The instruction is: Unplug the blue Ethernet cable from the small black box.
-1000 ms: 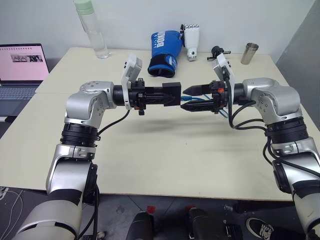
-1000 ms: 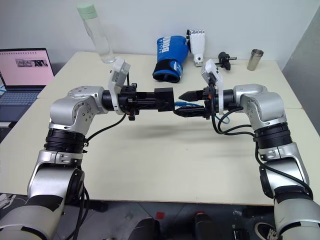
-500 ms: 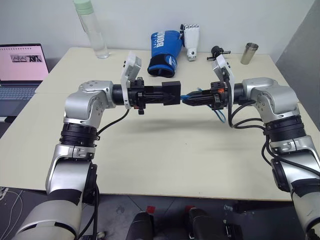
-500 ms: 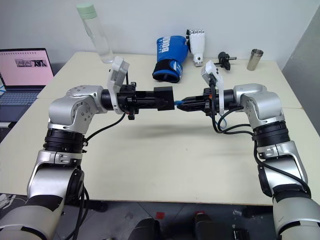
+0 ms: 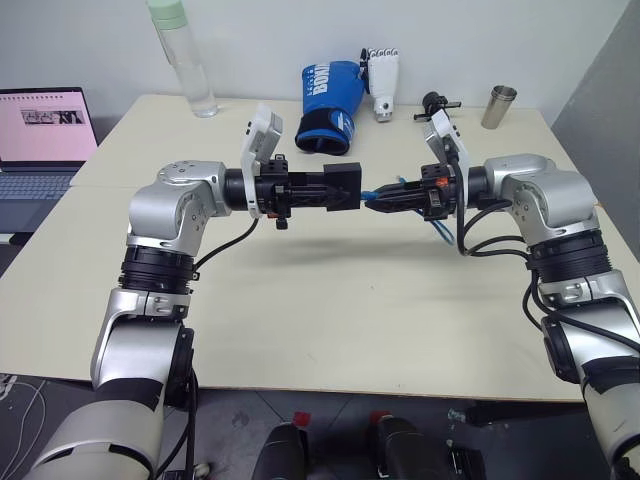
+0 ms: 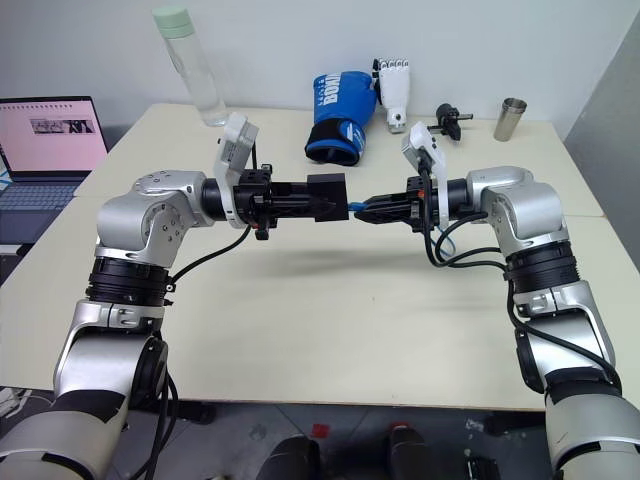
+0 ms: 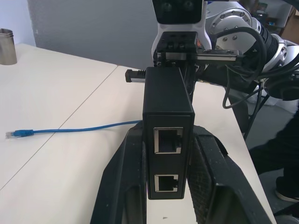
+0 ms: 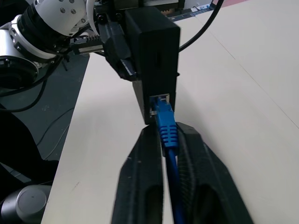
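Observation:
My left gripper (image 5: 338,190) points right above the table's middle, shut on the small black box (image 6: 328,193). Two ports of the box face the left wrist camera (image 7: 167,100). My right gripper (image 5: 376,200) points left at the box, its fingers (image 8: 145,154) shut on the blue Ethernet cable (image 8: 165,119) just behind the plug. That plug still sits in the box's port (image 8: 159,100). The rest of the cable hangs under the right wrist (image 5: 441,228) and trails over the table (image 7: 84,128) to a clear plug (image 7: 13,134).
Along the table's far edge stand a clear bottle (image 5: 183,55), a blue boxing glove (image 5: 328,105), a white robotic hand (image 5: 382,80), a black knobbed gadget (image 5: 437,103) and a metal cup (image 5: 499,106). An open laptop (image 5: 40,130) sits at the far left.
A second ago my right gripper stood open around the blue plug; it has since shut on the cable. Both arms and the box kept their place.

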Robot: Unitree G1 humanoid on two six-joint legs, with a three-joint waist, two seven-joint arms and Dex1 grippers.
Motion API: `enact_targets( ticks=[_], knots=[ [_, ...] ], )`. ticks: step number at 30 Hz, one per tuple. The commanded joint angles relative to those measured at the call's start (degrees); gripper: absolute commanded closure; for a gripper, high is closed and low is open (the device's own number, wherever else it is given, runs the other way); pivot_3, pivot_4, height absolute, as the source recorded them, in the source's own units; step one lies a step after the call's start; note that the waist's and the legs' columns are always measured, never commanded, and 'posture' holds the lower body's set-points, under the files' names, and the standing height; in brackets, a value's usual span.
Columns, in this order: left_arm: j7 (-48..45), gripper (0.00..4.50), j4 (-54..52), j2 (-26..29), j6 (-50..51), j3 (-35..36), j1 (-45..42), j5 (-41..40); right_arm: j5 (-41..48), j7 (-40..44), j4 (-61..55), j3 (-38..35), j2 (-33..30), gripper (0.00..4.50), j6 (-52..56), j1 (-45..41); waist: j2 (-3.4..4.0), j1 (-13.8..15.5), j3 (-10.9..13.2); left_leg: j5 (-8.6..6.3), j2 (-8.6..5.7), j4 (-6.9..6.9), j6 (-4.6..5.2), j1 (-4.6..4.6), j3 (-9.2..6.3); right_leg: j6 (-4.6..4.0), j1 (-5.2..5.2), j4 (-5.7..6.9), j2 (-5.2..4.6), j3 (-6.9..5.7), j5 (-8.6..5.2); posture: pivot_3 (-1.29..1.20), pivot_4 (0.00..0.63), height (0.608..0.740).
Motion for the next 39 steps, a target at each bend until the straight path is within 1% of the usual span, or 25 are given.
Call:
enact_targets(
  ticks=[1, 9, 27, 28, 29, 30, 34, 35, 39],
  knots=[
    [-0.45, 3.7, -1.75, 0.36, -0.69, 0.27, -1.12, -0.44, 0.56, 1.17, -1.47, -0.74, -0.32, 2.89, 0.53, -2.1, 0.0, 0.0, 0.0, 0.0, 0.0, 0.0, 0.0, 0.0, 0.0, 0.0, 0.0, 0.0, 0.0, 0.0, 0.0, 0.0, 0.15, 0.74],
    [-0.55, 3.7, -1.81, 0.14, -0.65, 0.05, -1.23, -0.46, 0.9, 1.44, -0.71, -0.96, 0.42, 2.89, 1.84, -3.43, 0.0, -0.01, 0.0, 0.0, 0.0, 0.0, 0.0, 0.0, 0.0, 0.0, 0.0, 0.0, 0.0, 0.0, 0.0, 0.0, 0.15, 0.74],
    [-0.42, 3.7, -1.41, 0.24, -1.22, 0.27, -1.08, -0.37, -1.63, 2.92, 1.93, 0.14, 0.4, 2.89, -2.1, -3.27, 0.0, -0.01, 0.0, 0.0, 0.0, 0.0, 0.0, 0.0, 0.0, 0.0, 0.0, 0.0, 0.0, 0.0, 0.0, 0.0, 0.15, 0.74],
    [-0.42, 3.7, -1.41, 0.25, -1.19, 0.27, -1.09, -0.38, -1.52, 2.76, 2.08, -0.05, 0.54, 3.26, -1.99, -3.37, 0.0, 0.0, 0.0, 0.0, 0.0, 0.0, 0.0, 0.0, 0.0, 0.0, 0.0, -0.01, 0.0, 0.0, 0.0, 0.0, 0.15, 0.74],
    [-0.43, 3.7, -1.41, 0.25, -1.21, 0.25, -1.09, -0.36, -1.36, 2.68, 2.19, -0.22, 0.65, 3.27, -1.81, -3.49, 0.0, 0.0, 0.0, 0.0, 0.0, 0.0, 0.0, 0.0, 0.01, 0.0, 0.0, 0.0, 0.0, 0.0, 0.0, 0.0, 0.15, 0.74],
    [-0.44, 3.7, -1.41, 0.25, -1.23, 0.24, -1.09, -0.35, -1.22, 2.65, 2.27, -0.32, 0.71, 3.44, -1.65, -3.59, 0.0, 0.0, 0.0, 0.0, 0.0, 0.0, 0.0, 0.0, 0.0, 0.0, 0.0, 0.0, 0.0, 0.0, 0.0, 0.0, 0.15, 0.74],
    [-0.46, 3.7, -1.48, 0.28, -1.18, 0.23, -1.05, -0.33, -0.96, 2.74, 2.55, -0.53, 0.75, 4.37, -1.25, -3.88, 0.0, -0.01, 0.0, 0.0, 0.0, 0.0, 0.0, 0.0, 0.0, 0.0, 0.0, -0.01, 0.0, 0.0, 0.0, 0.0, 0.15, 0.74],
    [-0.47, 3.7, -1.55, 0.3, -1.15, 0.23, -1.0, -0.32, -0.87, 2.77, 2.68, -0.65, 0.74, 4.48, -1.07, -4.02, 0.0, 0.0, 0.0, 0.0, 0.0, 0.0, 0.0, 0.0, 0.0, 0.0, 0.0, -0.01, 0.0, 0.0, 0.0, 0.0, 0.15, 0.74],
    [-0.5, 3.7, -1.54, 0.28, -1.11, 0.08, -0.96, -0.19, -0.56, 3.16, 3.0, -0.95, 0.65, 4.49, -0.41, -4.4, 0.0, -0.01, 0.0, 0.0, 0.0, 0.0, 0.0, 0.0, 0.0, 0.0, 0.0, 0.0, 0.0, 0.0, 0.0, 0.0, 0.15, 0.74]
  ],
)
